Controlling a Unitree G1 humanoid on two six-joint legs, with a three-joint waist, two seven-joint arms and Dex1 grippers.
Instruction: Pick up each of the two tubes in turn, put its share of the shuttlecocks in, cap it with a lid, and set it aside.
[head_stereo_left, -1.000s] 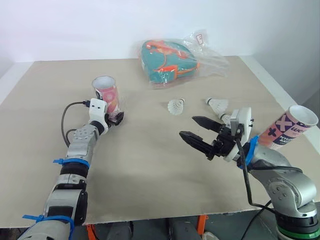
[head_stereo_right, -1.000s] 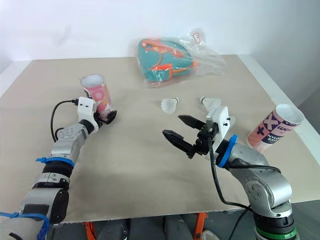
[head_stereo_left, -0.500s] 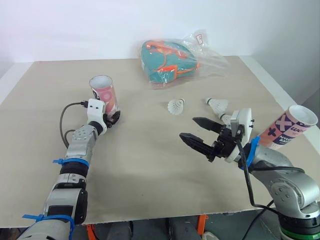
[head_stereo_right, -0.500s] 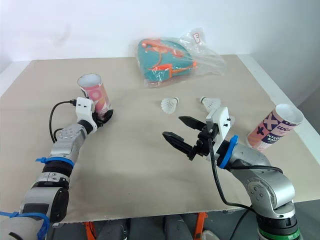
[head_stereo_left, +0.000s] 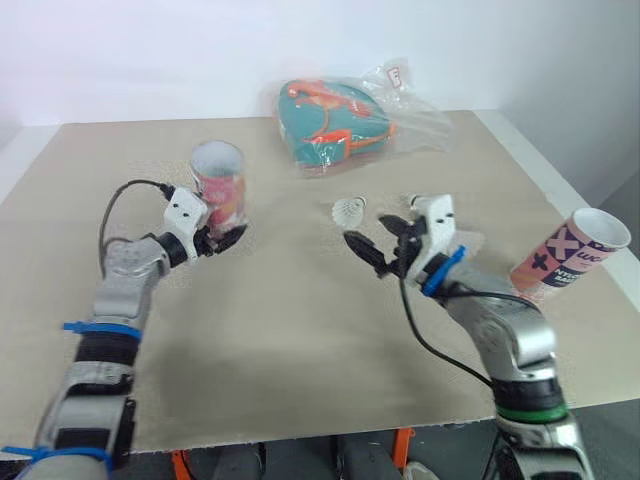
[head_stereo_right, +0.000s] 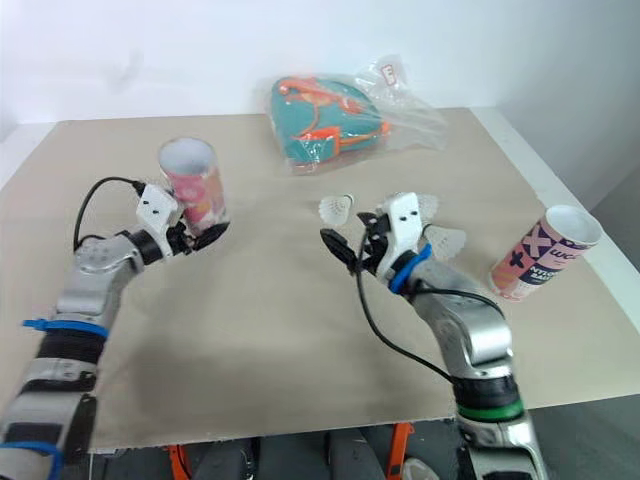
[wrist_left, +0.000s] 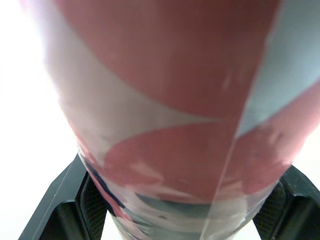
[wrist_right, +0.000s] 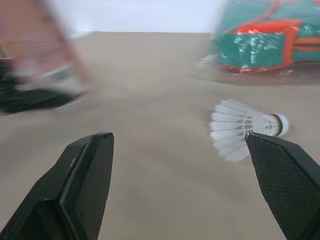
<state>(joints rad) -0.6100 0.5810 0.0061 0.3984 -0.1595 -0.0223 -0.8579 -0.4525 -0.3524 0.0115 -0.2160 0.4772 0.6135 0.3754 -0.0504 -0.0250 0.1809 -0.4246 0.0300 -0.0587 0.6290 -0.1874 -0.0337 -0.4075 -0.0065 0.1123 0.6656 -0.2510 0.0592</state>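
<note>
While the left claw (head_stereo_left: 222, 238) is clamped low on the pink tube (head_stereo_left: 220, 185) at the tabletop's (head_stereo_left: 300, 320) left, the right claw (head_stereo_left: 376, 242), spread wide near a shuttlecock (head_stereo_left: 349, 210), may nudge it away before closing.

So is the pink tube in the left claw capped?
Not capped: the pink tube has an open round mouth on top. The left claw grips it near the base.

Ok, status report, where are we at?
Left gripper shut on pink tube, open end up. Right gripper open, facing nearest shuttlecock. Nothing between them.
</note>
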